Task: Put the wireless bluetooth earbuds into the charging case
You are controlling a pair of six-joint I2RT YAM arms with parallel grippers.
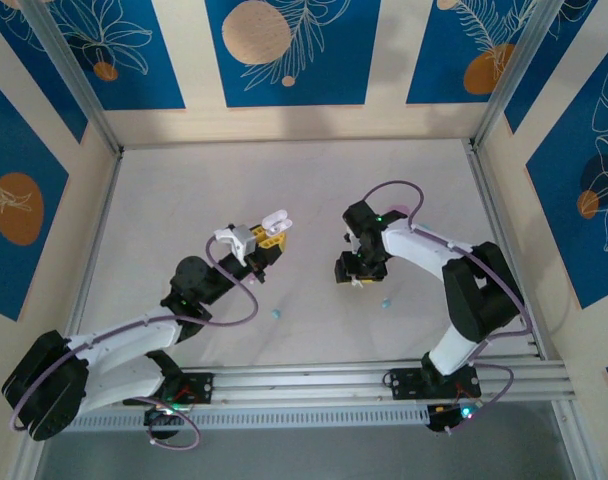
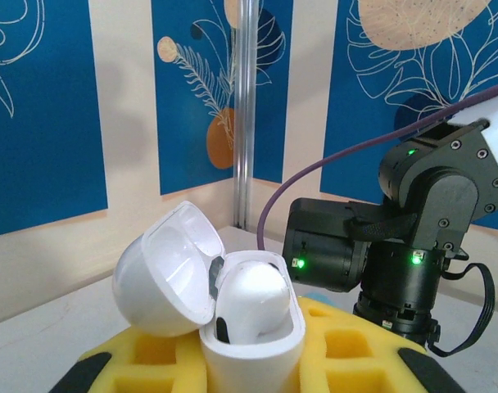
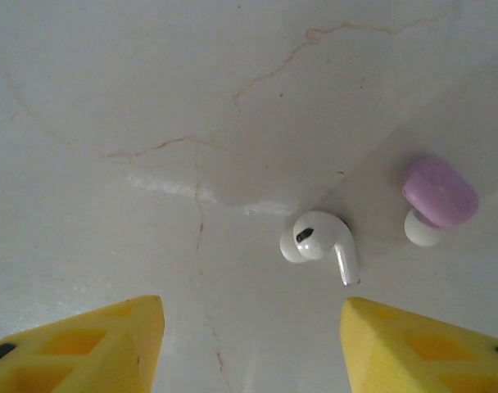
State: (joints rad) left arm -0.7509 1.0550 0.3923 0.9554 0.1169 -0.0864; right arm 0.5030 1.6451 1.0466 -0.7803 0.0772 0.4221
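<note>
Left fingers (image 2: pixel 347 348), padded in yellow, are clamped on the lower half of the white charging case (image 2: pixel 253 360), whose lid (image 2: pixel 163 278) is swung open. One white earbud (image 2: pixel 251 296) sits in the case, its rounded top rising above the rim. In the left wrist view the right arm (image 2: pixel 413 237) stands beyond the case, apart from it.

Right fingers (image 3: pixel 85 344) stand open, pointed down at the pale bench (image 1: pixel 184 190), with nothing between them. A second white earbud (image 3: pixel 319 243) lies on the bench just past their tips. It is in line with the gap but nearer the finger at the right of the wrist view, and touches neither. A pink earbud (image 3: pixel 439 201) lies near it, farther toward that same side.

From overhead, one teal earbud (image 1: pixel 275 312) lies on the bench near the left arm, below the held case. Another teal earbud (image 1: pixel 386 300) lies just beside the right fingers.
</note>
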